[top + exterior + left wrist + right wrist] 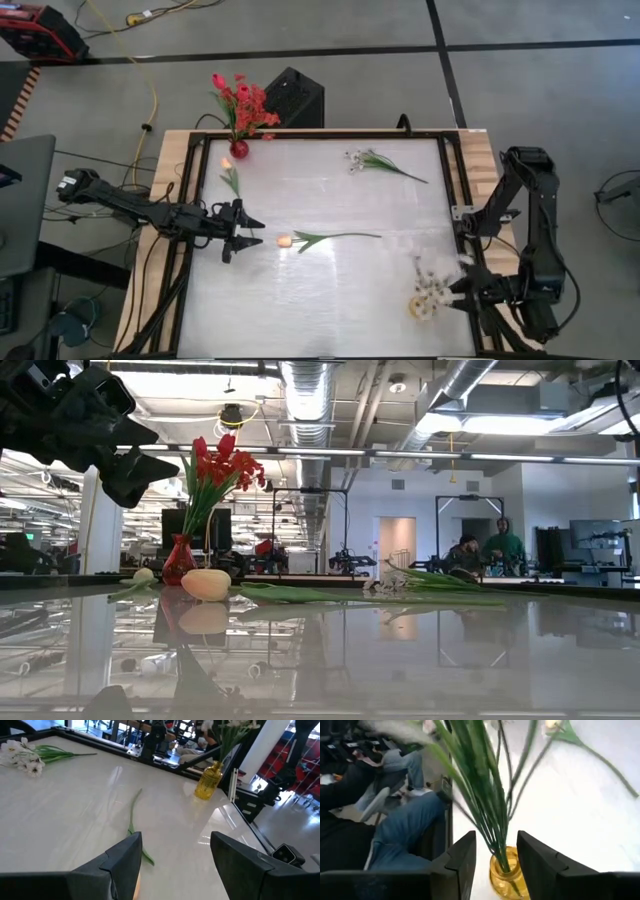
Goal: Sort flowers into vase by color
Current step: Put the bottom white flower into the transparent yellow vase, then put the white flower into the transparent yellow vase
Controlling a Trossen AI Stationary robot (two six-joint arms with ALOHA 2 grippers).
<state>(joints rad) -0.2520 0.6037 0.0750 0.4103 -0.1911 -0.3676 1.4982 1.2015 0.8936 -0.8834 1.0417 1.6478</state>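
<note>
A pale orange tulip [283,241] lies on the white table top, its stem [340,237] running toward the table's right. My left gripper [262,233] is open just left of the bud, which shows low between its fingers in the left wrist view [136,887]. A second orange tulip [228,166] lies near the red vase [239,149], which holds red flowers [242,100]. A white-blossom sprig [356,159] lies at the far middle. My right gripper [496,842] is open at the yellow vase [504,872]. The vase's green stems [492,815] rise between its fingers.
A dark frame [455,200] runs around the table top. A black box [293,97] stands behind the far edge. A seated person's legs [405,820] show beyond the table's near edge. More people stand far off in the room [485,550].
</note>
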